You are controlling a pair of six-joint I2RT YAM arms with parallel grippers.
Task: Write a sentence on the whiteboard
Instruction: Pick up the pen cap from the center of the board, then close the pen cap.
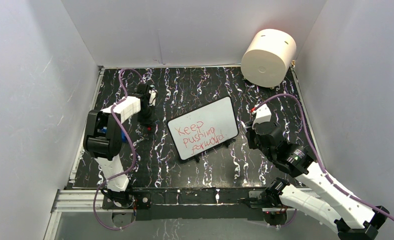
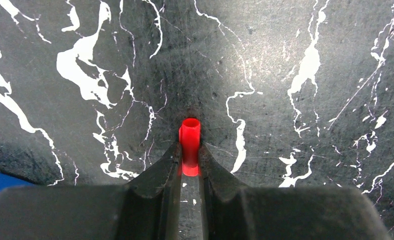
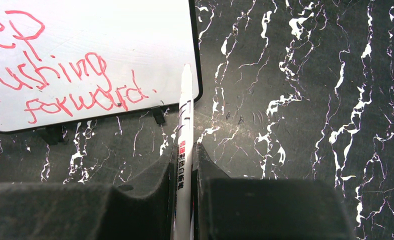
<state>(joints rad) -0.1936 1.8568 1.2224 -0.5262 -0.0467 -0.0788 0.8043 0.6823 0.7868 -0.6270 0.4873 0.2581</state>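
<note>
Our right gripper [image 3: 185, 152] clamps the white marker [image 3: 185, 100]; our left gripper [image 2: 190, 152] pinches the red cap [image 2: 190, 132]; we should align them squarely before capping.

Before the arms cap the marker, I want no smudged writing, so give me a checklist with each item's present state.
1. The sentence on the whiteboard reads "Keep pushing forward", complete: ok.
2. The marker is clamped in the right gripper: ok.
3. The red cap is pinched in the left gripper: ok.
4. Marker tip clear of the whiteboard: cannot tell; they overlap in the right wrist view.
5. The cream cylinder stands apart from both arms: ok.
</note>
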